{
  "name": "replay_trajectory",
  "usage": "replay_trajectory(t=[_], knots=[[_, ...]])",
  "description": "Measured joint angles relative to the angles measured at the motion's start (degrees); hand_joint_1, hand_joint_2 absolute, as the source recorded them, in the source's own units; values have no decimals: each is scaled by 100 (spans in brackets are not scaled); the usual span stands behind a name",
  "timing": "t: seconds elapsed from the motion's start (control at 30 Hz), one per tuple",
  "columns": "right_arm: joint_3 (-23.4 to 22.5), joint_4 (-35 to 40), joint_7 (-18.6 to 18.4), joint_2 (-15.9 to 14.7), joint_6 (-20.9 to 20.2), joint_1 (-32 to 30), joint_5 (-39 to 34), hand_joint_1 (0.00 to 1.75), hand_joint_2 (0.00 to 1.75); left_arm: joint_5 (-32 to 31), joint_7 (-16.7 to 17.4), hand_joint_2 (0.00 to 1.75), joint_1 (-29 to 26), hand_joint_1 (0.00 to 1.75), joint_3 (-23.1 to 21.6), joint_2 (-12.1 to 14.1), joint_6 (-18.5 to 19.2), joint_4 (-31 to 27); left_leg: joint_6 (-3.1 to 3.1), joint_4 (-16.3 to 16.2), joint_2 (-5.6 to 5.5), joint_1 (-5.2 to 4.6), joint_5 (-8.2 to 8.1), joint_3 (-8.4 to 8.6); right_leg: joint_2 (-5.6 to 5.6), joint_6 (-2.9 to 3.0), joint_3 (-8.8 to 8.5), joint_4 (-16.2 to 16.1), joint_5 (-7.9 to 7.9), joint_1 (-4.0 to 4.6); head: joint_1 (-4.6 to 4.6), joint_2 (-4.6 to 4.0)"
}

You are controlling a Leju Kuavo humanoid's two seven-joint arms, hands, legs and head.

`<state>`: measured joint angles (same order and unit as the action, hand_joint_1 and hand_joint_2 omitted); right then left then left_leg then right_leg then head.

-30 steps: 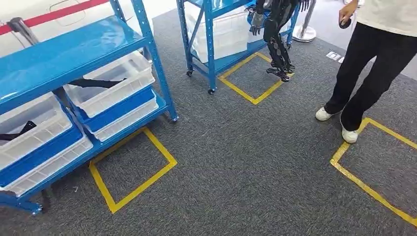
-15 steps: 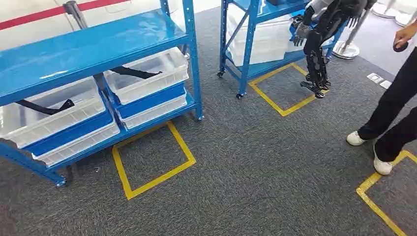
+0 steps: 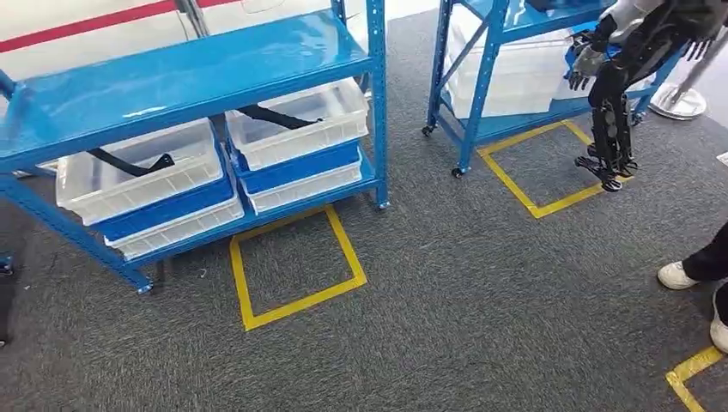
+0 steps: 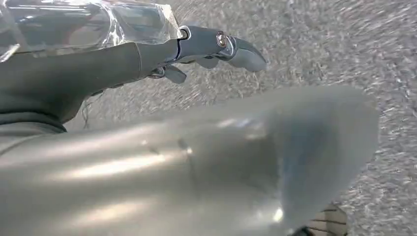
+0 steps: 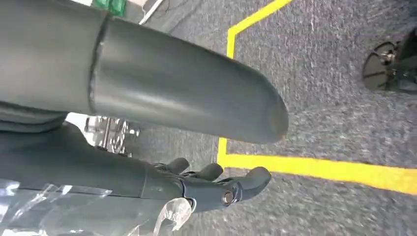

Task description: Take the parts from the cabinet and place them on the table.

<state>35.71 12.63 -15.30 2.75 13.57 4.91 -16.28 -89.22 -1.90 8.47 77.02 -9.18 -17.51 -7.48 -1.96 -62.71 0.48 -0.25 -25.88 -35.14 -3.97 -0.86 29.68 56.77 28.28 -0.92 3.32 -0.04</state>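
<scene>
With both hands hanging empty, left hand (image 4: 216,46) and right hand (image 5: 216,184) loosely spread, square yourself on the yellow square (image 3: 296,266) before the rack (image 3: 185,73), where black parts (image 3: 129,163) lie in the bins (image 3: 142,176) behind it.

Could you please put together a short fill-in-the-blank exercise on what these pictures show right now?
1. The rack nearest the camera is painted ____.
2. Each clear bin on its lower shelf holds a long ____ part.
3. On the carpet in front of it, tape marks a ____ square.

Missing words: blue; black; yellow
</scene>
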Motion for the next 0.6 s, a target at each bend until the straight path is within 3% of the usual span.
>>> replay_trajectory(t=[0.03,0.07,0.2,0.23,0.27,0.3,0.33,0.37,0.4,0.43,0.47,0.5,0.53,0.57,0.6], knots=[[0,0,0,2,0,-2,0,0,0,-2,0,0,12,0,0,2,0,0,-100,546,258,-63,206,277,-56,-6,-40,-8,23,2,-2,0],[2,0,0,15,0,-5,0,0,0,-2,0,0,32,0,0,11,-4,0,-138,677,468,-118,153,322,-110,-36,-74,-4,52,24,-7,0],[4,0,7,17,0,74,0,0,0,-2,0,0,21,0,9,7,-9,0,-168,806,213,-141,190,357,-329,-152,-202,-106,91,25,0,0],[4,0,7,15,0,41,-2,0,0,2,2,0,9,0,11,4,-9,0,-153,914,126,-35,258,479,-233,-181,-248,-82,123,2,0,0],[9,0,7,15,-2,59,2,0,0,-9,0,0,15,0,13,6,-15,0,-160,964,38,-41,267,518,127,-209,-179,113,226,21,-24,-4],[9,0,7,15,0,22,-2,0,0,-7,0,0,37,0,15,6,-15,0,-174,962,-11,-38,258,515,261,-222,28,476,412,15,-33,-2],[11,0,9,9,-2,16,0,0,0,-4,-2,0,45,0,17,4,-13,0,-187,960,-89,-38,259,522,311,-231,301,959,615,13,-42,0],[15,-4,7,4,0,9,0,0,0,-2,0,0,42,0,20,2,-11,0,-190,959,-127,-39,254,523,322,-232,458,1223,700,11,-44,0],[20,-9,7,2,0,12,-2,0,0,-4,0,0,35,0,24,-2,-9,2,-199,955,-224,-41,246,526,338,-227,751,1657,812,14,-44,0],[20,-9,7,2,0,12,-4,0,0,-2,0,0,25,0,24,-2,-11,2,-198,955,-304,-39,243,541,345,-226,808,1654,703,13,-41,0],[20,-9,7,0,0,12,-2,0,0,-2,0,0,18,0,22,-2,-9,2,-185,948,-391,-29,230,559,351,-220,720,1355,440,3,-44,0],[20,-9,7,-2,0,12,-4,0,0,-2,0,0,16,0,24,-2,-9,2,-161,942,-480,-14,209,589,381,-224,509,832,104,-11,-44,0],[20,-9,7,-7,0,10,-4,0,0,-2,0,0,17,0,24,-2,-9,2,-125,922,-557,2,179,613,504,-242,258,253,-207,-38,-44,0],[20,-11,7,-7,0,-20,-4,0,0,-2,0,0,17,0,24,-2,-9,2,-92,888,-609,6,151,601,787,-266,144,-70,-279,-86,-44,0],[22,-20,-2,-4,-2,-8,-6,0,0,-2,0,0,20,0,24,0,-15,2,-51,828,-645,-48,115,553,874,-234,146,-89,-264,-77,-63,-2]])
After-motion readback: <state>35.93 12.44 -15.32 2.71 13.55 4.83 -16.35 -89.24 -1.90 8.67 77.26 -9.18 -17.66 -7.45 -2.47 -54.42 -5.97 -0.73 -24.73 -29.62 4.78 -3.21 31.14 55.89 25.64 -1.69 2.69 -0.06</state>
